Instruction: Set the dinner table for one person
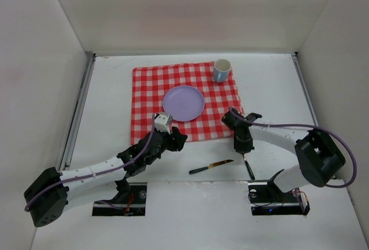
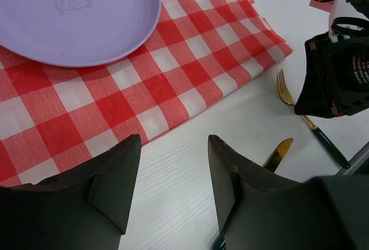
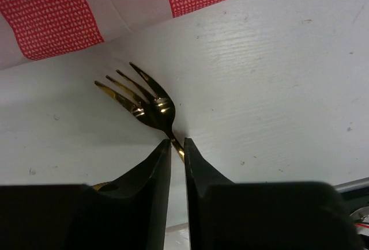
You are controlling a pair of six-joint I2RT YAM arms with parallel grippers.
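Observation:
The white dinner table (image 1: 277,88) carries a red-and-white checked cloth (image 1: 184,103) with a purple plate (image 1: 183,102) and a white-and-blue mug (image 1: 221,70). My right gripper (image 1: 243,146) is shut on the neck of a gold fork (image 3: 138,94), just off the cloth's near right corner. The fork's dark handle (image 1: 249,170) points toward me, and its tines stay low over the table. A gold knife (image 1: 211,167) with a dark handle lies on the table between the arms. My left gripper (image 2: 173,140) is open and empty over bare table at the cloth's near edge.
The plate (image 2: 75,14) and cloth (image 2: 190,60) fill the left wrist view, with the fork (image 2: 283,91) and knife blade (image 2: 280,152) at the right. White walls enclose the table on three sides. Two arm bases sit at the near edge.

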